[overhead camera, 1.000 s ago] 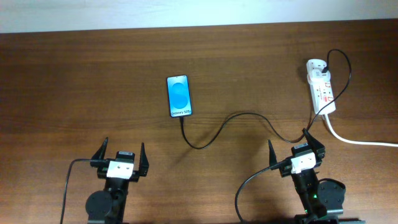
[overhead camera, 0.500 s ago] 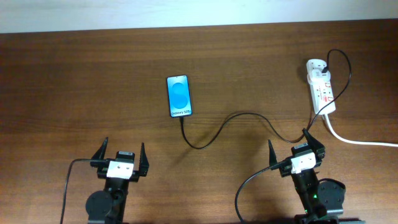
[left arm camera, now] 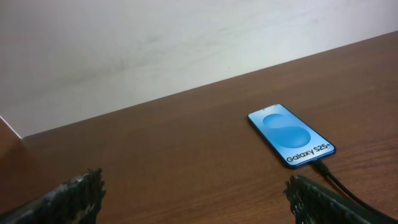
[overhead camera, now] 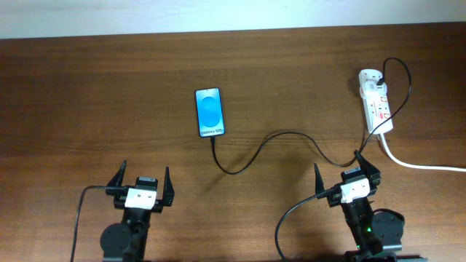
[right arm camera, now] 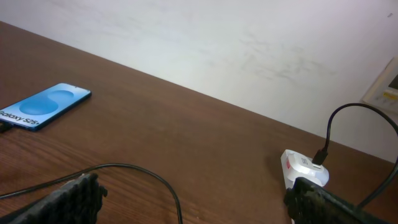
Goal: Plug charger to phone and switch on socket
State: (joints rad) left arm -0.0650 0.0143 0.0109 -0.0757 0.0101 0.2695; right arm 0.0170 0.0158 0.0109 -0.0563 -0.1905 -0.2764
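Observation:
The phone (overhead camera: 210, 112) lies flat on the table with its blue screen lit; it also shows in the left wrist view (left arm camera: 291, 135) and the right wrist view (right arm camera: 43, 106). The charger (overhead camera: 284, 133), a thin black cable, winds from the phone's near end across to the white socket (overhead camera: 376, 102). Its tip (left arm camera: 321, 168) meets the phone's edge; whether it is seated I cannot tell. A black plug sits in the socket's far end (right arm camera: 305, 169). My left gripper (overhead camera: 143, 175) stands open near the front edge, below and left of the phone. My right gripper (overhead camera: 344, 173) is open beside the cable, just in front of the socket.
A thick white cord (overhead camera: 422, 166) runs from the socket off the right edge. A pale wall (left arm camera: 155, 43) rises behind the table's far edge. The robots' own black cables (overhead camera: 81, 211) trail by the arm bases.

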